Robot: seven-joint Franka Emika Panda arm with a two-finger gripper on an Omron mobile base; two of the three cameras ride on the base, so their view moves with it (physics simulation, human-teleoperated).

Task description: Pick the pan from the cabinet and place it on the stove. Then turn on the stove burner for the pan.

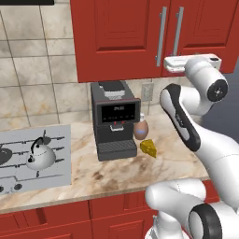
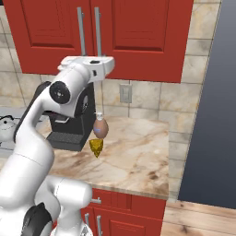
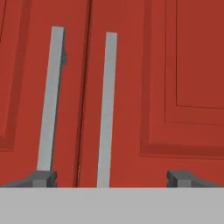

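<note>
Hand view shows the tool (image 3: pixel 111 177) spread wide and empty, facing the closed cabinet (image 3: pixel 175 65) doors, straddling the right handle (image 3: pixel 106 109).

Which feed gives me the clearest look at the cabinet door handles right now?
The hand view: both handles stand close and head-on, the right one between the open claw tips. The left base view shows them small, top right; the right base view shows them above the arm.
</note>
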